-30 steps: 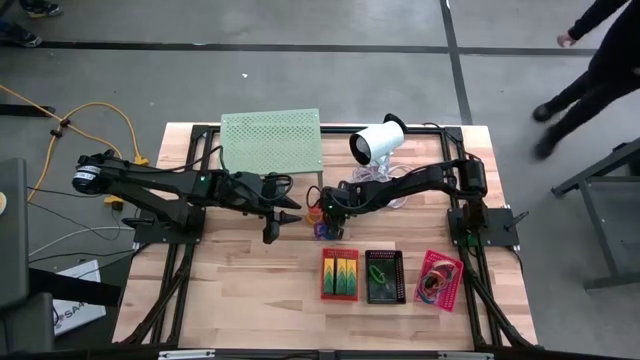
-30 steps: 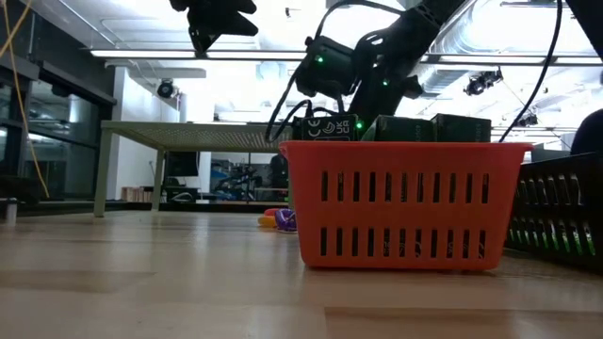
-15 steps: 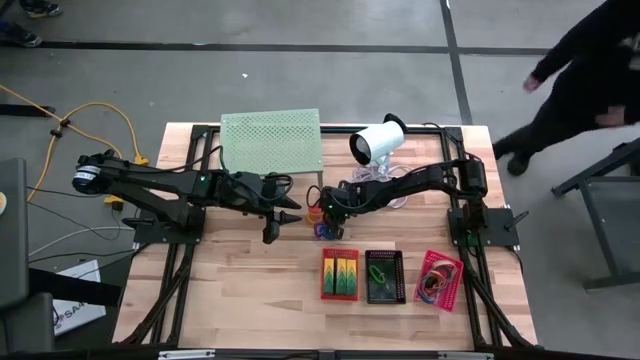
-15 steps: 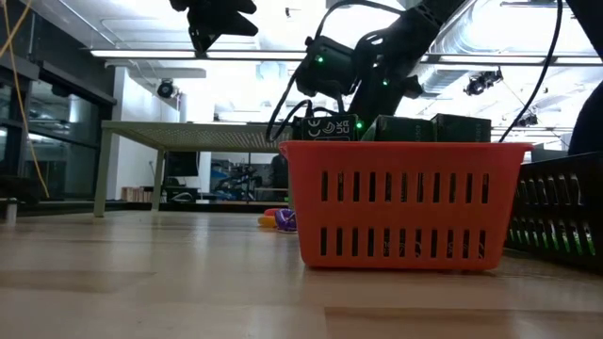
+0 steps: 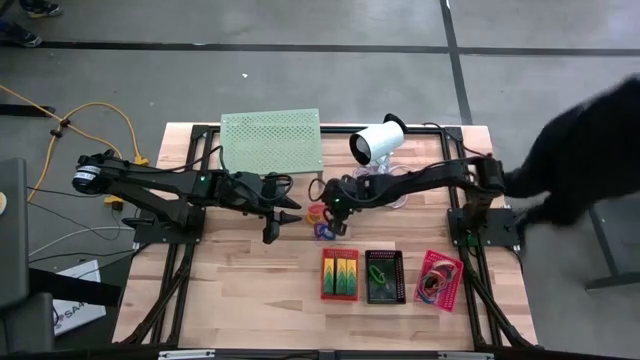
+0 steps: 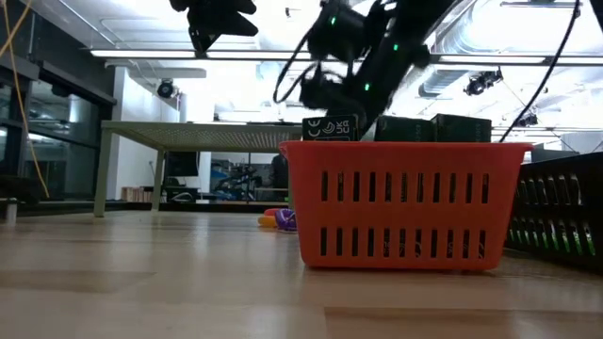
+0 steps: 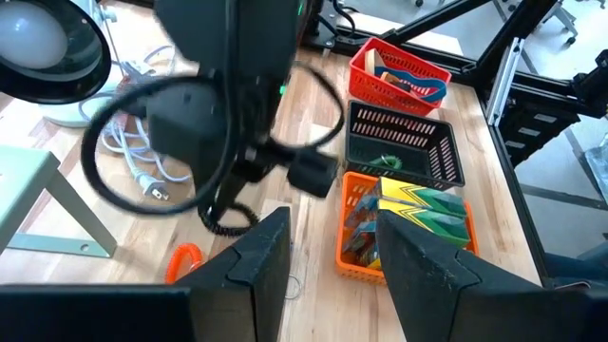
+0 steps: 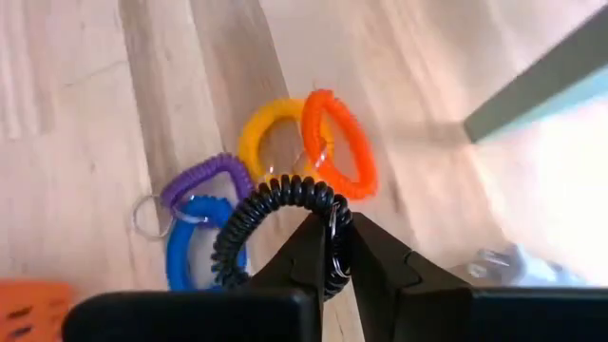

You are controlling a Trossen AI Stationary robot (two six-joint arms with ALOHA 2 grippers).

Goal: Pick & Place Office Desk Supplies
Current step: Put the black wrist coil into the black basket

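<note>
My right gripper (image 8: 334, 233) is shut on a black coil loop (image 8: 255, 228) and hovers above the orange (image 8: 340, 142), yellow (image 8: 261, 133), purple (image 8: 195, 180) and blue (image 8: 185, 252) coil loops, which lie flat on the wood. In the high view it (image 5: 328, 200) is just left of the table's middle. My left gripper (image 7: 332, 256) is open and waits in the air to the left of the loops (image 5: 322, 222). Near the front edge stand the red basket (image 5: 340, 273) with green packs, the black basket (image 5: 384, 276) and the pink basket (image 5: 440, 278). My right gripper pinches the black coil loop's strand (image 8: 309, 190) between its two fingertips, coming from above and lying across the coil. The loop is lifted clear of the table and hangs at the fingertips, over the blue and purple loops.
The pale-green perforated stand (image 5: 270, 140) and the white cylinder device (image 5: 377, 142) with its cable stand at the far edge behind the loops. A person in dark clothes (image 5: 585, 150) is beside the table's right side. Bare wood lies at the front left (image 5: 250, 290).
My right gripper has risen from the pile of loops, with the black coil loop lifted clear in it. The other loops stay where they lay. The person has walked closer along the right side.
</note>
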